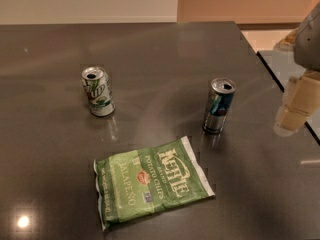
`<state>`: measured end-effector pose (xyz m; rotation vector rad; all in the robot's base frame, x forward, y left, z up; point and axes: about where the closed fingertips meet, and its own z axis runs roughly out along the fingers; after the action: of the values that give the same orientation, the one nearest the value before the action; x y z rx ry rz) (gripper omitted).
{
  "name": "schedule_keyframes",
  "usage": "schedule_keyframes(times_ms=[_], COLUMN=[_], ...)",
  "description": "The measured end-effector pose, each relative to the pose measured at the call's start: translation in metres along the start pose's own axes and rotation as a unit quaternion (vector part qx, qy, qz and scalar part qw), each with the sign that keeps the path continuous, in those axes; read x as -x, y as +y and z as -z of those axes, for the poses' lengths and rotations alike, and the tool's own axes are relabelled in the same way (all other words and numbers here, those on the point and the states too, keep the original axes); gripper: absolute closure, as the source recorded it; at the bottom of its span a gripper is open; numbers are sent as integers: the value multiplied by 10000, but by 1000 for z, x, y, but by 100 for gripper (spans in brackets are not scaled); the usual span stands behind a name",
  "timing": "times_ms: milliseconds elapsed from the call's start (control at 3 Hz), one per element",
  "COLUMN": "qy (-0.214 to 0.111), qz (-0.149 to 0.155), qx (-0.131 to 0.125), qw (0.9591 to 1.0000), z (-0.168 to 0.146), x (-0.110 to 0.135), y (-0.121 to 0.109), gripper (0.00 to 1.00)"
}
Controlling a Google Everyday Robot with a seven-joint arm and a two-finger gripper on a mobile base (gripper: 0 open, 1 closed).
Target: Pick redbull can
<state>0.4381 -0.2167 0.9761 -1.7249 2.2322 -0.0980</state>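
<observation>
Pale fingers (292, 117) hang by the right edge of the table (50, 44), holding nothing; they are spread fully open. The slim blue and silver can (219, 107) stands upright on the table, left of them and apart, with the chip bag (152, 181) near its base and the green and white soda can (98, 91) well apart at the left. The likely risk is that a finger arriving off-centre or too high would tip this tall, narrow can and send it rolling.
</observation>
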Motion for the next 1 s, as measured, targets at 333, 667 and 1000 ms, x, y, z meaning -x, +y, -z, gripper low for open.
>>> schedule_keyframes(times_ms=[333,667,1000], qy=[0,-98,-357], qz=[0,-24,-51], qx=[-1,30,114], qw=[10000,9999,9993], z=[0,-3,-17], x=[0,2,8], y=[0,-4,-8], gripper=[0,0,0])
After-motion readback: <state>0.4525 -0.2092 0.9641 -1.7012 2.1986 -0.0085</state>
